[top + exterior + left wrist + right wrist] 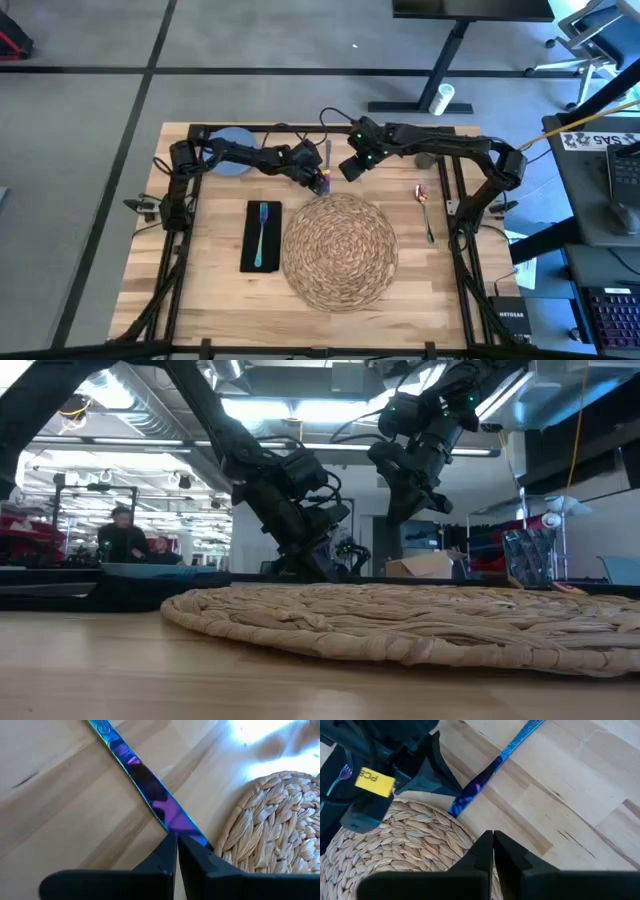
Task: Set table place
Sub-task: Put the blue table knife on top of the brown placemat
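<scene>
Pale butcher-block table (210, 300) streaked with darker planks and edged in thin black metal; a straw-coloured placemat (340, 250) woven in a spiral; a teal fork (262, 232) on a black napkin (250, 258); a pale blue plate (234, 152); an iridescent blue-and-purple cutlery piece (145, 782); a rainbow-tinted spoon (424, 205) with a green handle; dark left gripper (176, 842) and dark right gripper (493, 840)

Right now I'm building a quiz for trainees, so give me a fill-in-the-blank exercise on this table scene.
1. The teal fork lies on the black ____.
2. The left gripper is shut beside the iridescent ____.
3. That piece rests on the table beside the woven ____.
4. The right gripper hovers with jaws ____.

Missing words: napkin; knife; placemat; shut
</scene>
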Controlling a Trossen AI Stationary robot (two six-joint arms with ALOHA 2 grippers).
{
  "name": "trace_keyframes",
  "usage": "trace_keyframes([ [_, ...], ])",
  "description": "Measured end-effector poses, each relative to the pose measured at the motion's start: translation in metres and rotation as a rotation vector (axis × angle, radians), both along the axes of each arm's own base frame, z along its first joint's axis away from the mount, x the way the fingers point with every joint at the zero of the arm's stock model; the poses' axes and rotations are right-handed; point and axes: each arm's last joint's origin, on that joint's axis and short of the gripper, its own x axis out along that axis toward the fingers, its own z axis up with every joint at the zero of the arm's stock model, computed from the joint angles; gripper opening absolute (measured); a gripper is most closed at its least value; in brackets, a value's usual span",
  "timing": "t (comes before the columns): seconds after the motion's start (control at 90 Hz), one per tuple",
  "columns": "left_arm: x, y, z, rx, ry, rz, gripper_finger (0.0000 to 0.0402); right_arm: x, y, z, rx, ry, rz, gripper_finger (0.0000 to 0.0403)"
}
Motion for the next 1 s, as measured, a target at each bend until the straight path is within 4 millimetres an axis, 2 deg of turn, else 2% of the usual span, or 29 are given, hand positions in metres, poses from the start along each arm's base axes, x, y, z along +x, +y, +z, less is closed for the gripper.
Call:
trace_keyframes([
  [0.156, 0.002, 0.001, -0.005, -0.014, -0.011, 0.008, 0.0, -0.001, 0.0, -0.001, 0.009, 0.01, -0.009, 0.0001],
  [0.567, 0.004, 0.005, -0.004, -0.013, -0.045, 0.05, 0.0, -0.001, 0.001, -0.001, 0.011, 0.015, -0.01, 0.0001],
  [0.833, 0.006, 0.007, 0.008, 0.001, -0.084, 0.069, 0.0, -0.002, 0.001, -0.001, 0.014, 0.021, -0.01, 0.0001],
  [1.0, 0.005, 0.007, 0.008, 0.014, -0.075, 0.075, 0.0, -0.003, 0.001, -0.002, 0.021, 0.035, -0.01, 0.0001],
])
